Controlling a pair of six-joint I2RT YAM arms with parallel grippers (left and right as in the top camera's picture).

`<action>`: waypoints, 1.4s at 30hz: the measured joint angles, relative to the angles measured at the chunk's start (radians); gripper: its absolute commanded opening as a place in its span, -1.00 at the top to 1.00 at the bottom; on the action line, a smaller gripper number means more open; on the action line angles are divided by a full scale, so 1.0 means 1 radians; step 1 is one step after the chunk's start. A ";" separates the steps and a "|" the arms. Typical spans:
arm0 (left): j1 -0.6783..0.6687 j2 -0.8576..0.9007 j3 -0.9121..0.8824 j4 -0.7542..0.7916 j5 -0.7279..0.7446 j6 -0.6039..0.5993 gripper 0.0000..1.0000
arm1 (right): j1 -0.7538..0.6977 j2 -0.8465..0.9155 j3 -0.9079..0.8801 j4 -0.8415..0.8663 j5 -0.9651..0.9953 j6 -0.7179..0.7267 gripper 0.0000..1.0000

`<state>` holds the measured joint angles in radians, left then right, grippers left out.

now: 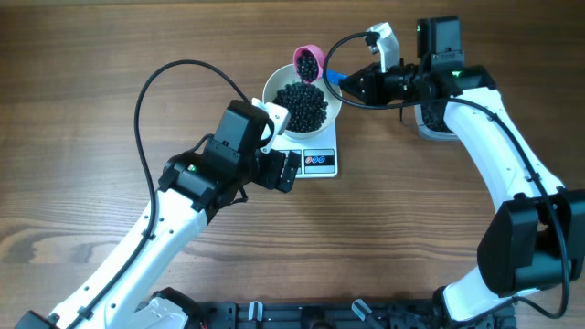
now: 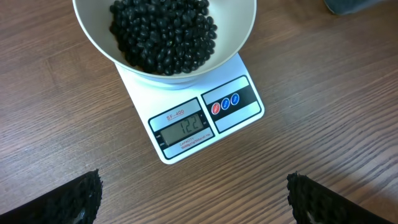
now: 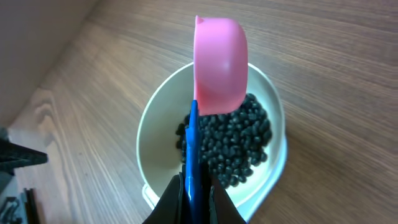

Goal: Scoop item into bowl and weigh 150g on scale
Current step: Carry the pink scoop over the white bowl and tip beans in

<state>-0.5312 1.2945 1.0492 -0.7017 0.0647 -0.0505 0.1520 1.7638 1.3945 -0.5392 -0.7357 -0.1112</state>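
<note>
Right gripper (image 3: 194, 180) pinches the scoop (image 3: 219, 68) above the bowl (image 3: 155, 124); left gripper (image 2: 196, 196) hangs spread.
Tipping too fast, I'd overshoot the scale (image 2: 186, 127) or spill beans (image 2: 165, 31).

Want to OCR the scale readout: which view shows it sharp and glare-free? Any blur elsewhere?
Left wrist: small white rectangular digital scale, its grey display legible, no glare. Overhead: even light, soft shadows, display mostly hidden by the left gripper. Right wrist: display out of view; pink plastic scoop and right gripper loom close, gripper slightly soft.
</note>
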 measured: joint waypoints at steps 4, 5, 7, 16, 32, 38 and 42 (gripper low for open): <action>0.000 0.000 0.000 0.000 0.000 0.000 -1.00 | 0.016 0.000 0.000 -0.014 0.086 -0.043 0.91; 0.000 0.000 0.000 0.000 0.000 0.000 -1.00 | 0.023 0.000 0.000 -0.014 0.103 -0.048 0.91; 0.000 0.000 0.000 0.000 0.000 0.000 -1.00 | 0.035 0.000 0.000 -0.014 0.134 -0.051 0.91; 0.000 0.000 0.000 0.000 0.000 0.000 -1.00 | 0.041 -0.029 0.000 -0.097 0.211 -0.077 0.91; 0.000 0.000 0.000 0.000 0.000 0.000 -1.00 | 0.145 -0.033 0.000 -0.093 0.416 -0.138 0.91; 0.000 0.000 0.000 0.000 0.000 0.000 -1.00 | 0.148 -0.047 0.000 -0.089 0.397 -0.151 0.91; 0.000 0.000 0.000 0.000 0.000 0.000 -1.00 | 0.179 -0.049 0.000 -0.089 0.385 -0.158 0.91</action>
<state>-0.5312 1.2945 1.0489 -0.7017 0.0647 -0.0505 0.3309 1.7149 1.3949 -0.6277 -0.3508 -0.2687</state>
